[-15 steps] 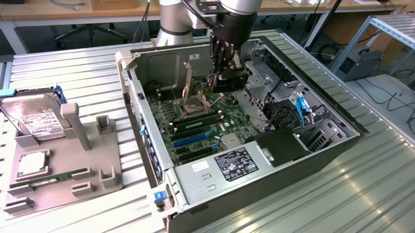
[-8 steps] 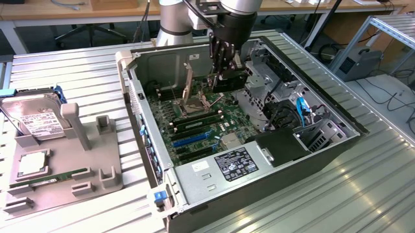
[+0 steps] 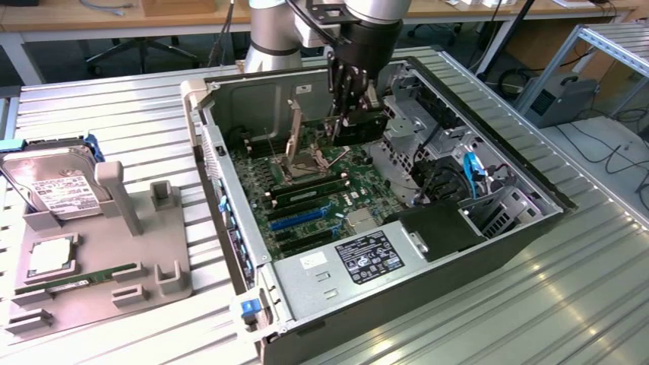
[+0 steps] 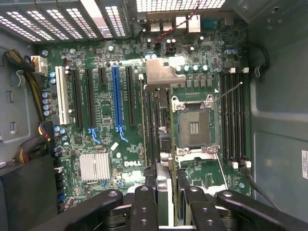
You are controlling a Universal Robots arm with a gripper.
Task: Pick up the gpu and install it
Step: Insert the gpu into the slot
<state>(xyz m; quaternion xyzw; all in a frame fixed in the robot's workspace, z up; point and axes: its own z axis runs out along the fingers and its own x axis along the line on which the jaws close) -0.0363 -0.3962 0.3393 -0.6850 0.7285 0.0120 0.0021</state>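
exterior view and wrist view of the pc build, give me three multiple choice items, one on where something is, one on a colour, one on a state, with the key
1. Where is the gpu?
A. in the claw, above the motherboard, inside the case
B. pushed home in a slot
C. lying outside the case

2. What colour is the expansion slot at the end of the row of long slots?
A. red
B. yellow
C. white

3. How does the cpu socket stand?
A. under a fan cooler
B. uncovered, no cooler on it
C. under a strip of tape

Key:
1 A, the claw is shut on the gpu, which hangs over the motherboard.
2 C, the end slot is white beside black ones.
3 B, its metal frame and inner field show plainly.
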